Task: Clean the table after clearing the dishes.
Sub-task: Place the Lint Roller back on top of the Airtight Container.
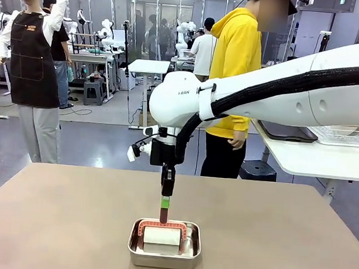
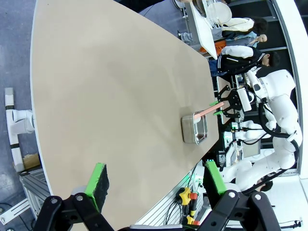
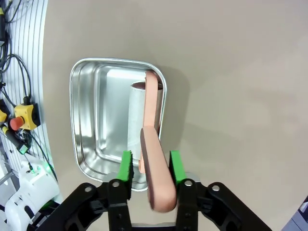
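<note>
The taupe table [image 1: 283, 244] carries a small steel pan [image 1: 163, 260] near its front edge. A cleaning roller with a white drum [image 1: 162, 237] and a salmon handle [image 1: 163, 216] sits in the pan. My right gripper [image 1: 165, 201] hangs straight above it, and its green pads stand close on either side of the handle [image 3: 155, 144], shut on it. The pan's [image 3: 82, 120] other half is bare. My left gripper [image 2: 156, 179] is open, high over the table's [image 2: 120, 96] end, holding nothing. The dishes are out of view.
A person in a yellow hoodie [image 1: 234, 82] stands beyond the far edge. To the right is a white side table [image 1: 315, 160] with a dark tray [image 1: 286, 131] and a wire rack [image 1: 349, 133]. Cables and an emergency button [image 3: 19, 118] lie past the near edge.
</note>
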`<state>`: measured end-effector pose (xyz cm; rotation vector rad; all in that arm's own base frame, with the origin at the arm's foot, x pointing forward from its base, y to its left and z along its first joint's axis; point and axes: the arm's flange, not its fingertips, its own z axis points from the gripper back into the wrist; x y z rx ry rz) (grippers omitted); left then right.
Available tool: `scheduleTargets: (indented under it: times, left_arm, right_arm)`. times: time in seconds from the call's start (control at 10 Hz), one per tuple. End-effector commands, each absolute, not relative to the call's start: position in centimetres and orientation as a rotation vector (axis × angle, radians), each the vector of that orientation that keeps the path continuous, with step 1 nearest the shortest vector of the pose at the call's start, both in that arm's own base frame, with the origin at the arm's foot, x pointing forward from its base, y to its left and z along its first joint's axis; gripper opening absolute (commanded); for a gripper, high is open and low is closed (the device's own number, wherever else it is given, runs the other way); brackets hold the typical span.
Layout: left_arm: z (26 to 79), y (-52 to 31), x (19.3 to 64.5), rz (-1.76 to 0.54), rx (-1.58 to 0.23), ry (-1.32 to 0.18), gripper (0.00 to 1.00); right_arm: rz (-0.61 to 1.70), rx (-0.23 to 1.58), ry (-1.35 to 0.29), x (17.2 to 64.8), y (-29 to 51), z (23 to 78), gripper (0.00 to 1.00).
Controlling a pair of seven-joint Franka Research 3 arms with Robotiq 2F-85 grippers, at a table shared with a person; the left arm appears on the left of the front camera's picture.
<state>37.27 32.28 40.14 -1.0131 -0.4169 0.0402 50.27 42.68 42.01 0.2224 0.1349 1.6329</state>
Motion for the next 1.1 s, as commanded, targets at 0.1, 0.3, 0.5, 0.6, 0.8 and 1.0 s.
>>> scheduleTargets:
  times: [0.1, 0.3, 0.5, 0.6, 0.8, 1.0]
  left_arm:
    - [40.4, 32.4, 36.8, 0.037, -1.015, -0.413, 1.00]
    - [40.4, 32.4, 36.8, 0.037, -1.015, -0.413, 1.00]
    - [40.4, 32.4, 36.8, 0.037, -1.015, -0.413, 1.00]
    - [40.4, 32.4, 36.8, 0.037, -1.015, -0.413, 1.00]
    - [40.4, 32.4, 36.8, 0.037, -1.015, -0.413, 1.00]
    - [40.4, 32.4, 36.8, 0.037, -1.015, -0.413, 1.00]
  right_arm:
    - [1.623, 0.159, 0.127, 49.4, 42.7, 44.6, 1.00]
    - [1.618, 0.177, 0.119, 49.4, 42.6, 45.1, 0.95]
    - [1.613, 0.175, 0.123, 49.4, 42.5, 45.4, 1.00]
    - [1.614, 0.171, 0.120, 49.5, 42.6, 45.5, 1.00]
    - [1.615, 0.178, 0.117, 49.8, 42.6, 45.5, 1.00]
    - [1.637, 0.192, 0.108, 50.0, 42.4, 45.2, 1.00]
